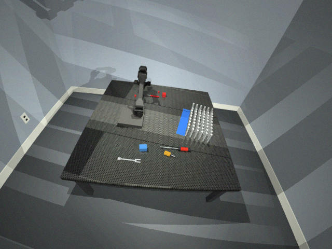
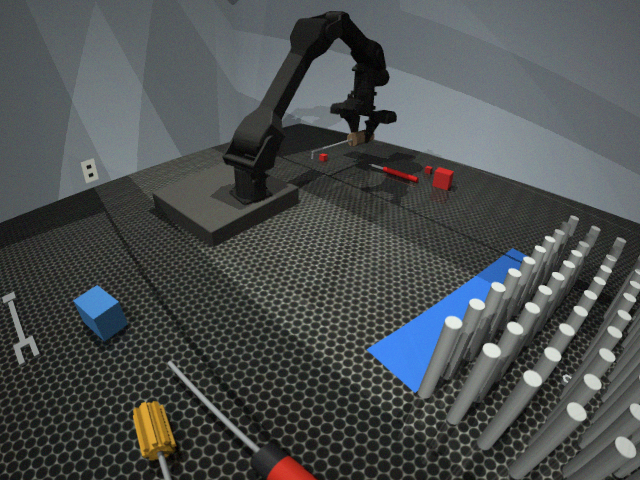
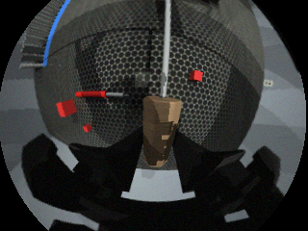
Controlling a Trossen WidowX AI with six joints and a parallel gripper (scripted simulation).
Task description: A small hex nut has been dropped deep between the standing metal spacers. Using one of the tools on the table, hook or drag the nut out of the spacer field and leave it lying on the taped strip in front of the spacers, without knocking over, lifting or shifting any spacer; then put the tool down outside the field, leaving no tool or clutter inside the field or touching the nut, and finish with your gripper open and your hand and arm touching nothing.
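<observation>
tool [image 1: 141, 83] [image 2: 361, 135] [image 3: 158, 130]: was clenched on hook [image 2: 354, 138] [image 3: 161, 113]
shaft: pointed left, away from spacers [image 1: 211, 135] [image 2: 440, 351] [image 3: 36, 40]
nut [image 2: 567, 379]: lay right, near, among spacers

Place type: appearing to be a lab or robot test room; exact kind not being certain from the views.
Bench [image 1: 101, 161] [image 2: 289, 289] [image 3: 120, 58]: standing alone in a mostly bare room, its dark top showing a honeycomb pattern.
Arm [image 1: 140, 92] [image 2: 292, 82]: rising from a block nearer the bench's left edge in the top view, suggesting a robotics setup.
Spacers [image 1: 210, 138] [image 2: 439, 356] [image 3: 36, 50]: standing in a regular grid near the right edge, looking like a test fixture.
Red-handled screwdriver [image 1: 184, 149] [image 2: 289, 467]: lying toward the near edge, adding a workshop note.
Walls [image 1: 161, 40] [image 2: 180, 77]: showing plain grey-blue, with pale skirting [image 1: 267, 155] running beyond the bench's edges.
Outlet [image 1: 25, 118] [image 2: 89, 170] [image 3: 269, 83]: sitting on the wall beyond the left edge.
</observation>
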